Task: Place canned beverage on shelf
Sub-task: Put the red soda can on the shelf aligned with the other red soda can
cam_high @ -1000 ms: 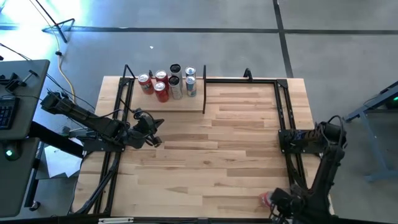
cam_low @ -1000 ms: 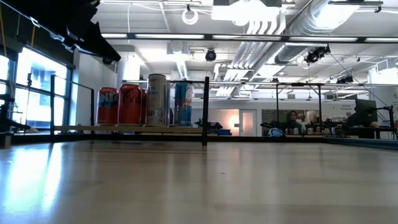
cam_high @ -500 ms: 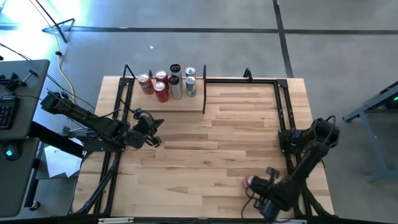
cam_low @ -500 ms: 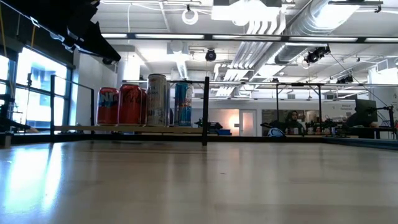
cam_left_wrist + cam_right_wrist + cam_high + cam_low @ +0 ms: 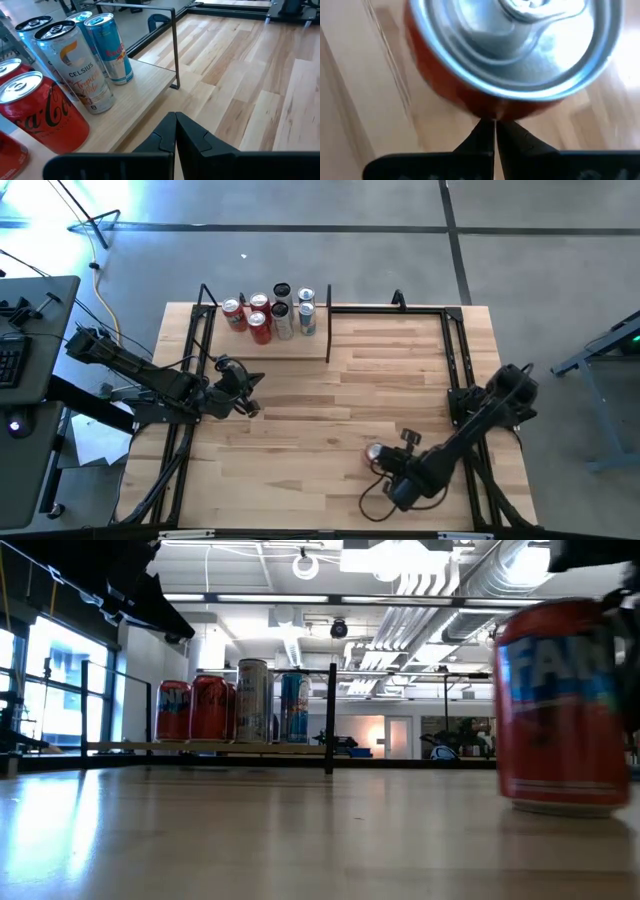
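Observation:
A red soda can (image 5: 374,453) stands upright on its base on the plank table, near the front right; it looms large in the low view (image 5: 560,705). My right gripper (image 5: 388,467) is shut, just on the can's near-right side. The pale wood shelf (image 5: 300,346) sits at the far left-centre and holds several cans (image 5: 270,315), also seen in the left wrist view (image 5: 75,65). My left gripper (image 5: 252,406) is shut and empty, hovering near the shelf's near edge. My right gripper pushes with its shut fingertips (image 5: 487,131) against the can's side wall (image 5: 492,111), below the rim. The fingers come slanting down from the table's near-right side. The can stays upright with its base on the table.
A black metal frame (image 5: 455,350) runs along the table's right side and far edge, and another (image 5: 190,370) along the left. The shelf's thin upright end panel (image 5: 329,325) stands at its right end. Bare planks lie between the can and the shelf.
My right gripper has swept from the table's near right corner toward the left and far side. The red can has slid along the table ahead of it, staying upright, and has entered the low view at the right.

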